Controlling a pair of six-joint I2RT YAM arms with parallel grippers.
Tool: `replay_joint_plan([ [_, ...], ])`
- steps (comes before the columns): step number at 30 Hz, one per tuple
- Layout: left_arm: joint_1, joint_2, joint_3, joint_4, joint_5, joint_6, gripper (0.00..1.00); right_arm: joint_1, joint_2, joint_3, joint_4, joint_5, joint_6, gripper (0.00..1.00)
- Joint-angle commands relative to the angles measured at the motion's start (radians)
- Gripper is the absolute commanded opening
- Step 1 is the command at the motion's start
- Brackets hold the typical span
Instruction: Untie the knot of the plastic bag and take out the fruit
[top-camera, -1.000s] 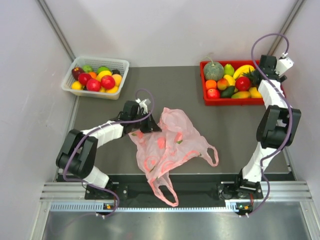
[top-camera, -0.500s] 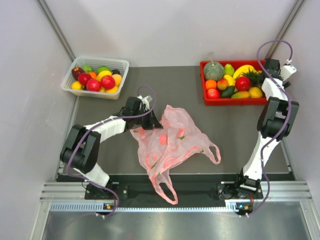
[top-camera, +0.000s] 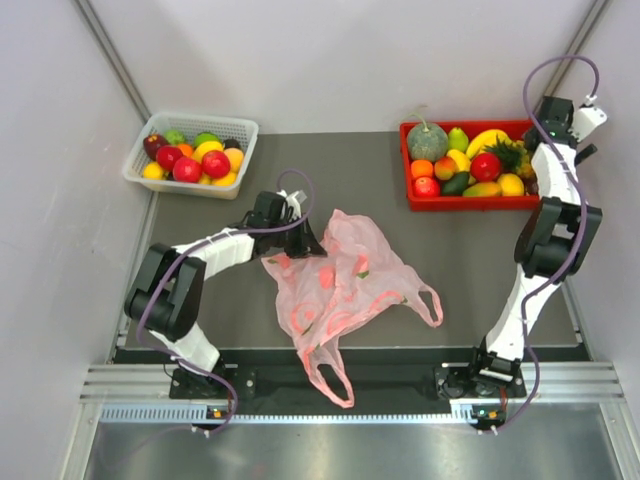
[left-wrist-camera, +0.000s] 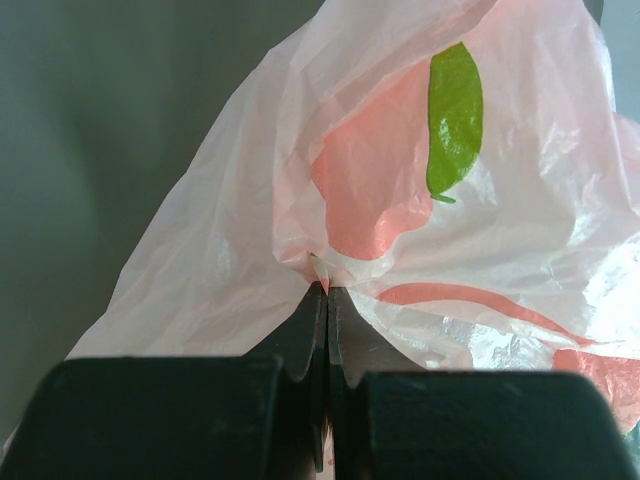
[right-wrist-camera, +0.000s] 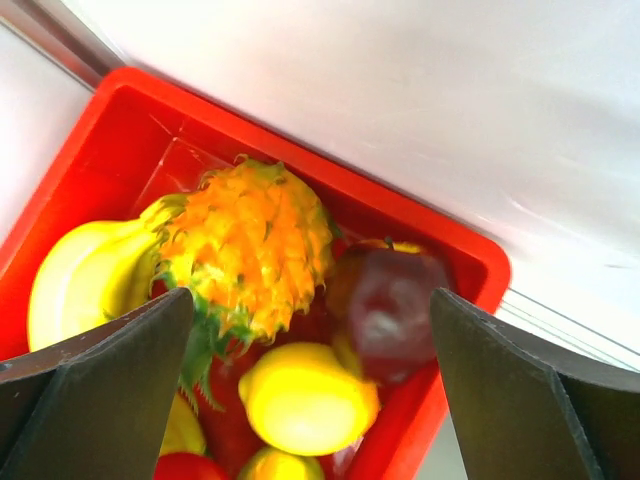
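While the plastic bag (top-camera: 345, 285) lies slack at the middle of the desk (top-camera: 460, 260), a fold of its upper-left edge is kept clenched in the left end effector (left-wrist-camera: 327, 290). The left arm is laid low and bent, barely shifted over the last second. No knot can be made out; both handle loops (top-camera: 335, 385) lie loose. Further right, the right end effector (right-wrist-camera: 310, 310) has been opened wide above the red tray (top-camera: 470, 203), with its arm reared up almost vertical. A blurred dark fruit (right-wrist-camera: 385, 300) lies beneath it, judged just released.

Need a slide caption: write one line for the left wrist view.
Left gripper shut on a fold of the crinkled pink plastic bag, dark table behind.
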Motion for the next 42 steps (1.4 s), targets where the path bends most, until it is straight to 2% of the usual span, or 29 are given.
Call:
replay_joint_plan([
  [1, -0.004, 0.004, 0.054, 0.004, 0.008, 0.016, 0.00, 0.018, -0.159, 0.054, -0.059, 0.010, -0.014, 1.00],
  [3, -0.004, 0.009, 0.063, 0.008, 0.001, 0.016, 0.00, 0.038, -0.223, -0.007, -0.057, -0.016, 0.007, 1.00],
  [4, -0.004, 0.017, 0.067, 0.008, -0.005, 0.017, 0.00, 0.047, -0.306, -0.044, -0.041, -0.037, 0.012, 1.00],
  [6, -0.004, 0.026, 0.092, -0.010, -0.018, 0.026, 0.00, 0.091, -0.403, -0.179, -0.005, -0.085, 0.010, 1.00],
  [10, -0.004, 0.008, 0.114, -0.024, -0.044, 0.037, 0.00, 0.191, -0.729, -0.429, 0.079, -0.181, -0.031, 0.99],
  [12, -0.004, -0.003, 0.132, -0.047, -0.058, 0.040, 0.00, 0.238, -0.841, -0.576, 0.088, -0.296, -0.037, 1.00],
  [14, -0.002, -0.026, 0.146, -0.060, -0.076, 0.046, 0.06, 0.272, -0.993, -0.697, 0.070, -0.437, -0.062, 1.00],
  [16, -0.002, -0.061, 0.150, -0.081, -0.097, 0.053, 0.12, 0.314, -1.129, -0.771, 0.046, -0.514, -0.080, 1.00],
  [17, -0.002, -0.074, 0.159, -0.091, -0.108, 0.057, 0.23, 0.326, -1.174, -0.838, 0.027, -0.557, -0.092, 1.00],
  [19, 0.001, -0.114, 0.170, -0.126, -0.133, 0.065, 0.36, 0.374, -1.288, -0.895, 0.007, -0.666, -0.140, 1.00],
  [20, 0.001, -0.127, 0.179, -0.139, -0.160, 0.065, 0.49, 0.400, -1.317, -0.932, -0.054, -0.695, -0.158, 1.00],
  [21, 0.001, -0.161, 0.179, -0.148, -0.171, 0.066, 0.56, 0.406, -1.368, -0.944, -0.086, -0.695, -0.170, 1.00],
  [23, 0.001, -0.201, 0.176, -0.168, -0.221, 0.062, 0.79, 0.412, -1.411, -0.995, -0.141, -0.746, -0.184, 0.99],
  [27, 0.001, -0.340, 0.144, -0.185, -0.262, 0.043, 0.98, 0.430, -1.491, -1.095, -0.191, -0.876, -0.204, 1.00],
  [31, 0.001, -0.477, 0.069, -0.186, -0.243, 0.031, 0.99, 0.441, -1.612, -1.165, -0.183, -0.988, -0.230, 1.00],
  [32, -0.001, -0.508, 0.052, -0.186, -0.228, 0.027, 0.99, 0.441, -1.635, -1.165, -0.180, -1.066, -0.240, 1.00],
  [35, -0.002, -0.679, -0.021, -0.194, -0.187, 0.016, 0.99, 0.441, -1.718, -1.129, -0.204, -1.145, -0.249, 1.00],
  [42, -0.002, -1.025, -0.097, -0.317, -0.139, 0.007, 0.99, 0.443, -1.860, -1.041, -0.255, -1.174, -0.207, 1.00],
])
